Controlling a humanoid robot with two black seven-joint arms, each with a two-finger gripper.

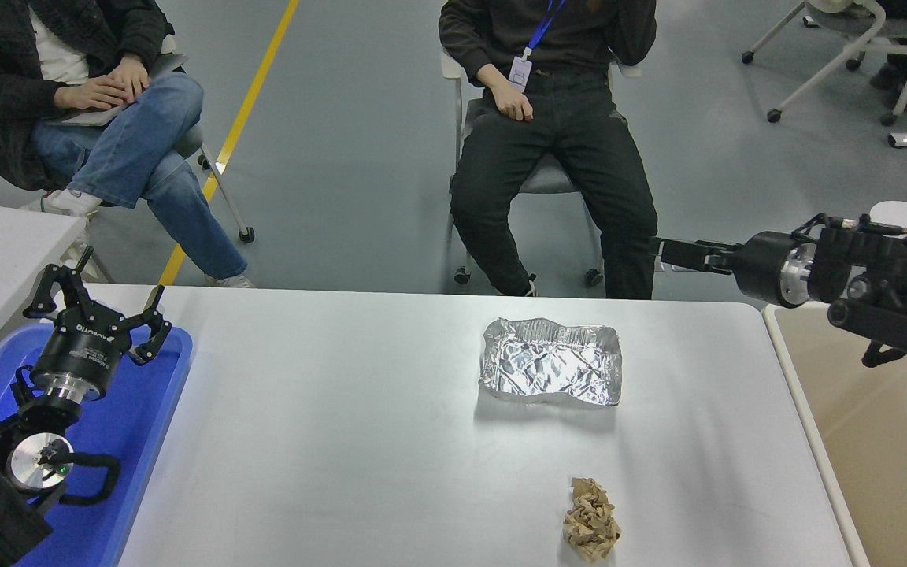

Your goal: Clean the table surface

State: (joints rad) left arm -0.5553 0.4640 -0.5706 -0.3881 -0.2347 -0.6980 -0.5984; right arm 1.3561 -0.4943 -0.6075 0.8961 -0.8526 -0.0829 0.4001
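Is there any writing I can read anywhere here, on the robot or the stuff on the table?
Left gripper: white lettering across its black body, right way up but tilted to the camera and too small to read with certainty.
Foil tray: no print.
Crumpled brown paper: no print.
Blue tray: no print visible.
Nothing else readable.
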